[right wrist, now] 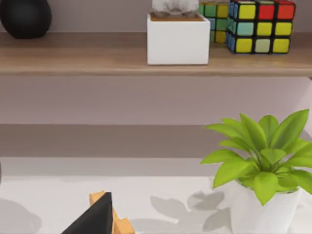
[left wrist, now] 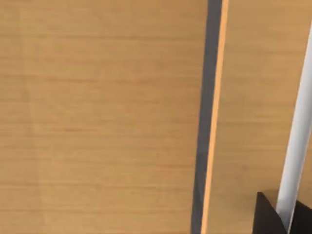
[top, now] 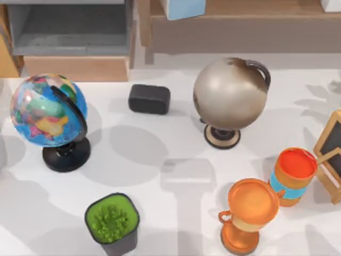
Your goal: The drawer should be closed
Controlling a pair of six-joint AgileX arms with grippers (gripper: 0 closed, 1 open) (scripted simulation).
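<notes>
The drawer point(left wrist: 97, 122), a stiff light-wood front panel close ahead of the left gripper point(left wrist: 287, 220), probably slides lightly under a flat push at its middle, with no grasp needed; whether the fingers are spread I cannot tell, and the right gripper point(right wrist: 95, 219) waits over the counter point(right wrist: 161, 200).

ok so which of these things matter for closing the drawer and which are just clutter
Job: drawer, far left edge; left gripper, close against a wood panel.
Lying about: colour globe, grey globe, black box, potted plant, trophy, orange cup, chalkboard.
</notes>
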